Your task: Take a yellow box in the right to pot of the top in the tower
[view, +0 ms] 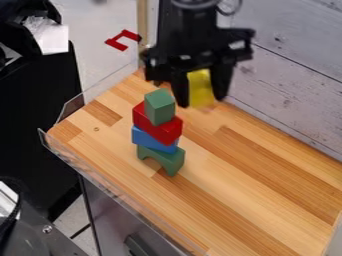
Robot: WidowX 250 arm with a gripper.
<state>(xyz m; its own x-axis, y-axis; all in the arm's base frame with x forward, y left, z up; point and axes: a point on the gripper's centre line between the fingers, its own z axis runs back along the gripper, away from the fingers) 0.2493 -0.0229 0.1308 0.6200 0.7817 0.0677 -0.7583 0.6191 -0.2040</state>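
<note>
The black gripper (200, 92) hangs over the back of the table, shut on a yellow block (200, 88) held upright between its fingers. To its left and lower in the view stands a tower: a green arch block (162, 158) at the bottom, a blue block (153, 139) on it, a red block (157, 124) above that, and a small green block (159, 106) on top. The yellow block is apart from the tower in the view.
The wooden tabletop (254, 200) has a clear plastic guard (100, 172) along its left and front edges. A whitewashed plank wall (287, 75) rises behind it at the right.
</note>
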